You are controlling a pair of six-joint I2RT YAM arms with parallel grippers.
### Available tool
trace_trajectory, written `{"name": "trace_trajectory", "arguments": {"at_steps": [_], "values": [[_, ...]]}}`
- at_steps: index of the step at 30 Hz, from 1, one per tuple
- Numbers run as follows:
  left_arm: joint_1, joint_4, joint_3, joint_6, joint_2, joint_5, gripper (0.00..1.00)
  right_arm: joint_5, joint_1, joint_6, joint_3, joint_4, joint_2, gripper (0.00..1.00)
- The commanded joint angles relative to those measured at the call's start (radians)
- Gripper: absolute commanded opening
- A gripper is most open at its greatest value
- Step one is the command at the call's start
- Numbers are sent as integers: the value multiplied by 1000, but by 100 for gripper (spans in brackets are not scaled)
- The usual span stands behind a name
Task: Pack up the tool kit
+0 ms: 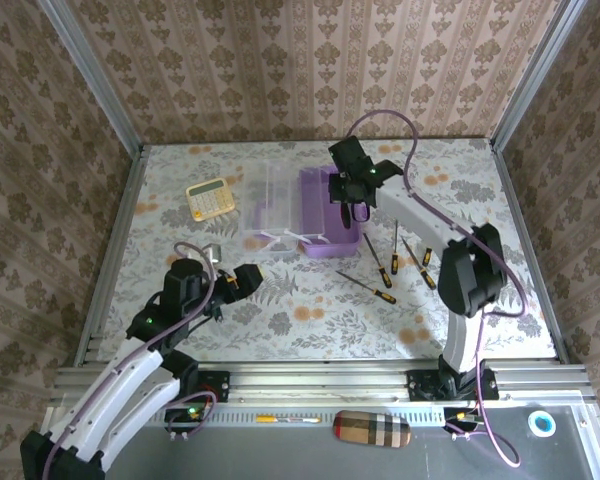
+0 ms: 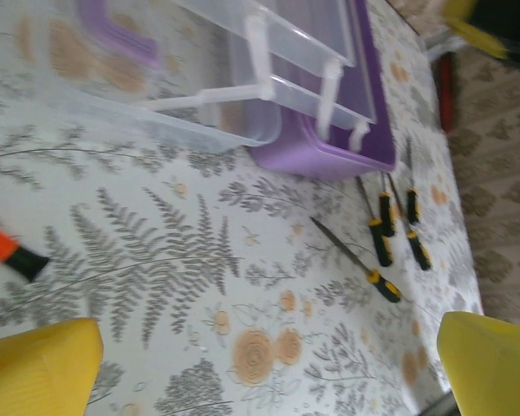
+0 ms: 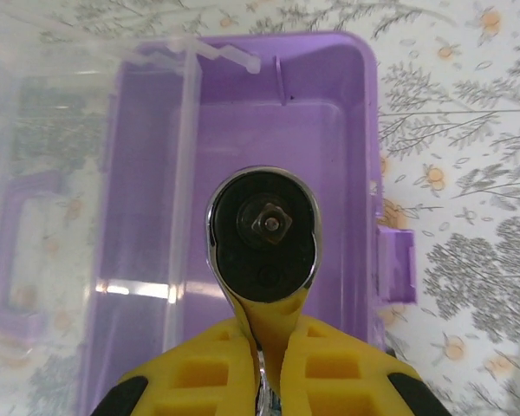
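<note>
The purple box (image 1: 332, 228) of the tool kit stands open at mid-table, its clear lid (image 1: 273, 205) folded out to the left. My right gripper (image 1: 352, 192) hangs over the box, shut on the ratchet wrench (image 3: 263, 230), whose round black head points down into the empty purple tray (image 3: 243, 121). Several black-and-yellow screwdrivers (image 1: 380, 265) lie loose on the table right of the box. My left gripper (image 1: 248, 280) is open above bare table in front of the lid, its yellow fingers (image 2: 39, 368) wide apart. An orange-and-black tool end (image 2: 13, 251) lies at its left.
A yellow calculator (image 1: 210, 197) lies left of the lid. Metal rails (image 1: 115, 240) border the table at both sides and the front. A plaid case (image 1: 372, 428) and a tape roll (image 1: 543, 424) rest on the near ledge.
</note>
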Motion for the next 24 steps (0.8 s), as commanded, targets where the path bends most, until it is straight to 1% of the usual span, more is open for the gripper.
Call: {"name": "trace_trajectory", "arguments": {"at_steps": [1, 5, 10, 18, 24], "values": [[5, 102, 12, 10, -6, 77, 100, -85, -38, 9, 108, 21, 119, 4], [7, 56, 23, 34, -39, 51, 100, -133, -61, 24, 184, 17, 227, 4], [11, -11, 39, 57, -82, 14, 100, -172, -70, 50, 236, 7, 304, 4], [13, -66, 52, 59, -111, -20, 100, -211, -72, 75, 266, 7, 364, 7], [13, -147, 86, 56, -141, -120, 100, -216, -75, 71, 283, -12, 396, 10]]}}
